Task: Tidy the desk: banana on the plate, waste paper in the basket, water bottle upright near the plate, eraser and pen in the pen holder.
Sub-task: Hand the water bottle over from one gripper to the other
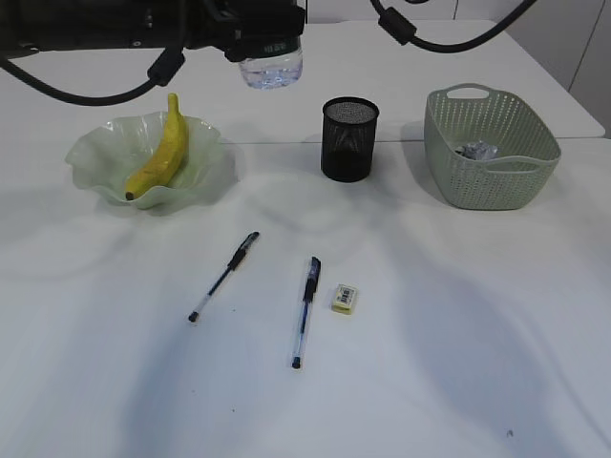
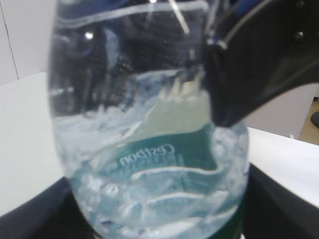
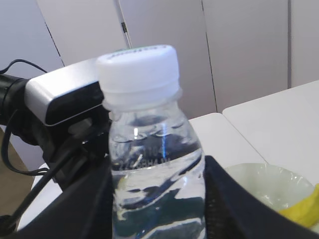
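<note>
The clear water bottle (image 1: 272,69) hangs in the air at the back, just right of the plate, under the two dark arms. My left gripper (image 2: 159,211) is wide open right beside the bottle (image 2: 149,149), which fills that view. My right gripper (image 3: 157,199) is shut on the bottle (image 3: 149,149) below its white cap. The banana (image 1: 160,157) lies on the green plate (image 1: 95,153). Waste paper (image 1: 475,150) sits in the basket (image 1: 492,181). Two pens (image 1: 224,277) (image 1: 305,310) and the eraser (image 1: 345,299) lie on the table in front of the black mesh pen holder (image 1: 349,138).
A black cable (image 1: 57,86) loops over the table's back left. The basket stands at the right, the pen holder in the middle. The white table shows a seam running across behind the plate.
</note>
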Robot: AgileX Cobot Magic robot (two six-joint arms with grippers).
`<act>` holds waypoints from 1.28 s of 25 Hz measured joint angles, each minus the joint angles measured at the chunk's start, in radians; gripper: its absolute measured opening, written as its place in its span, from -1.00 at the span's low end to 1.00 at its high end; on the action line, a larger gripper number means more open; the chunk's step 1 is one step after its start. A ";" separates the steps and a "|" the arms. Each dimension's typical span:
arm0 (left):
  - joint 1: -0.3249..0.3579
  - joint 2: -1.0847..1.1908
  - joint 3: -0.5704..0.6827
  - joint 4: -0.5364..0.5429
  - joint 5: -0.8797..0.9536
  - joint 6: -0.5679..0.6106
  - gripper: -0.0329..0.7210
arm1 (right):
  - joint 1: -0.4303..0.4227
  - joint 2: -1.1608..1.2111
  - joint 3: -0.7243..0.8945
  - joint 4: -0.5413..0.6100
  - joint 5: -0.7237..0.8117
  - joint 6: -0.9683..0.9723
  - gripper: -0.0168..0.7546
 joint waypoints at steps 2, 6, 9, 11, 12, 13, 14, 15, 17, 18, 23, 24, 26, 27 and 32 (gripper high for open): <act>0.000 0.000 0.000 -0.001 0.000 0.000 0.66 | 0.006 0.000 0.000 0.000 0.000 0.002 -0.09; 0.000 0.000 -0.004 -0.001 0.000 -0.002 0.66 | 0.008 0.000 0.000 0.000 0.000 0.010 -0.09; 0.000 0.001 -0.018 -0.001 0.000 -0.002 0.66 | 0.008 0.000 0.000 0.002 0.000 0.014 -0.09; 0.000 0.002 -0.026 -0.001 0.000 -0.002 0.66 | 0.008 0.000 0.000 0.006 0.000 0.016 -0.09; 0.000 0.002 -0.028 -0.001 0.000 -0.002 0.66 | 0.008 0.000 0.000 0.010 0.000 0.016 -0.09; 0.000 0.002 -0.030 -0.001 0.000 -0.002 0.66 | 0.008 0.000 0.000 0.014 0.000 0.016 -0.09; 0.000 0.002 -0.030 -0.001 0.000 -0.002 0.66 | 0.008 0.000 0.000 0.016 0.000 0.016 -0.09; 0.000 0.002 -0.030 -0.001 -0.001 -0.002 0.66 | 0.008 0.000 0.000 0.020 0.000 0.016 -0.09; 0.000 0.002 -0.030 -0.001 -0.002 -0.002 0.66 | 0.008 0.000 0.000 0.026 0.000 0.016 -0.09; 0.000 0.002 -0.030 -0.001 -0.002 -0.002 0.66 | 0.008 0.000 0.000 0.031 -0.002 0.016 -0.09; 0.000 0.002 -0.031 -0.002 -0.002 -0.003 0.66 | 0.008 0.000 0.000 0.054 -0.002 0.016 -0.09; 0.000 0.002 -0.033 -0.002 -0.002 -0.003 0.65 | 0.008 0.000 0.000 0.061 -0.002 0.016 -0.09; 0.000 0.002 -0.038 -0.002 -0.002 -0.004 0.65 | 0.008 0.000 0.000 0.075 -0.004 0.016 -0.09; 0.000 0.002 -0.041 -0.002 -0.002 -0.004 0.64 | 0.008 0.000 0.000 0.080 -0.004 0.018 -0.09; 0.000 0.002 -0.065 -0.002 -0.002 -0.022 0.64 | 0.008 0.000 0.000 0.116 -0.010 0.028 -0.09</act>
